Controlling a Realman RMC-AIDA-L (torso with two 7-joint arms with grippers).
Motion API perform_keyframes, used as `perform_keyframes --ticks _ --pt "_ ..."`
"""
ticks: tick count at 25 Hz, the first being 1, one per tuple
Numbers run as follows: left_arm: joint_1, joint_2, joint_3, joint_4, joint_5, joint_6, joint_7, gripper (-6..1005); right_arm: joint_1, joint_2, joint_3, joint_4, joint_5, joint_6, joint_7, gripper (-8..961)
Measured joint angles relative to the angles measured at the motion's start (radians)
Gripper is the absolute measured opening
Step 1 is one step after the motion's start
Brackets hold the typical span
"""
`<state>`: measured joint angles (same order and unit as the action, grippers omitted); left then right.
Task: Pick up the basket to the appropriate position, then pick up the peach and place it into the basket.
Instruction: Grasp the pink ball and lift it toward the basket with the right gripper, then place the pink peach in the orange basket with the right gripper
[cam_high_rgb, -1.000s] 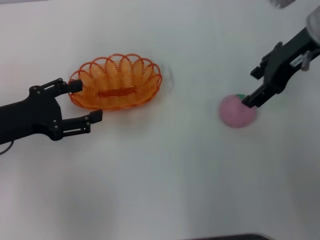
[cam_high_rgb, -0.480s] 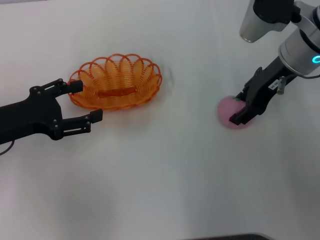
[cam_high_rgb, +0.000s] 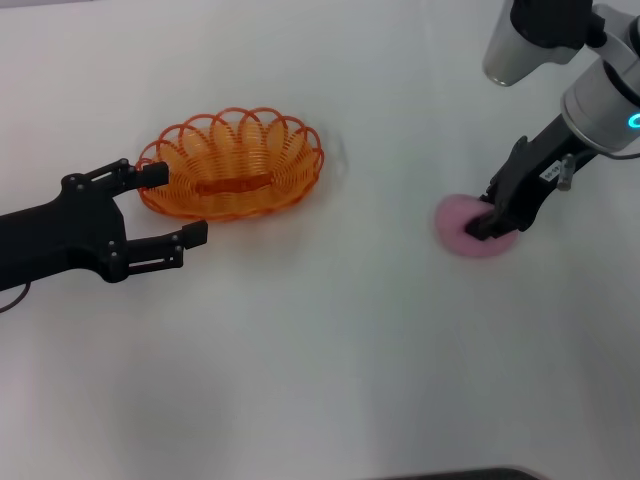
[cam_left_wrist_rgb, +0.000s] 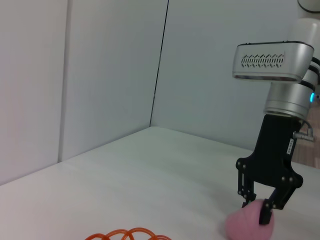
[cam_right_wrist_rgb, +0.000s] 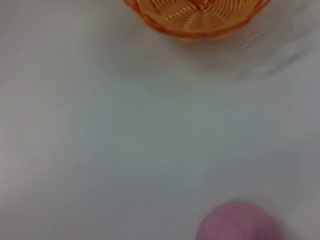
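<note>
The orange wire basket (cam_high_rgb: 235, 165) sits on the white table (cam_high_rgb: 330, 330) at the left. My left gripper (cam_high_rgb: 178, 202) is open at the basket's left end, one finger over the rim and one in front of it. The pink peach (cam_high_rgb: 455, 225) rests on the table at the right. My right gripper (cam_high_rgb: 488, 222) is down over it, closing, its fingers straddling the peach's top. The left wrist view shows that gripper (cam_left_wrist_rgb: 255, 209) on the peach (cam_left_wrist_rgb: 242, 225) and a bit of basket rim (cam_left_wrist_rgb: 127, 234). The right wrist view shows the peach (cam_right_wrist_rgb: 240, 222) close by and the basket (cam_right_wrist_rgb: 195, 15) farther off.
The table stretches between the basket and the peach with nothing on it. Grey wall panels (cam_left_wrist_rgb: 100, 75) stand behind the table.
My right gripper has come down and moved left over the peach, from beside its top to straddling it. The left arm and the basket have not moved.
</note>
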<state>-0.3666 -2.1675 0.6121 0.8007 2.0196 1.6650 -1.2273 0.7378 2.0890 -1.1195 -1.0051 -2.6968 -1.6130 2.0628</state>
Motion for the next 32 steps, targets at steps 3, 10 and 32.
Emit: perform_keyframes --ticks 3,10,32 --pt "0.000 0.000 -0.002 0.000 0.001 0.000 -0.001 883 0.001 -0.002 0.010 -0.024 0.010 -0.009 -0.002 370" --pt "0.000 0.002 0.001 0.004 0.001 0.001 -0.012 882 0.008 -0.005 0.110 -0.186 0.265 -0.045 -0.004 247" --pt "-0.002 0.001 0.000 0.008 0.001 0.009 -0.027 876 0.205 0.010 -0.107 0.404 0.669 0.537 -0.264 283"
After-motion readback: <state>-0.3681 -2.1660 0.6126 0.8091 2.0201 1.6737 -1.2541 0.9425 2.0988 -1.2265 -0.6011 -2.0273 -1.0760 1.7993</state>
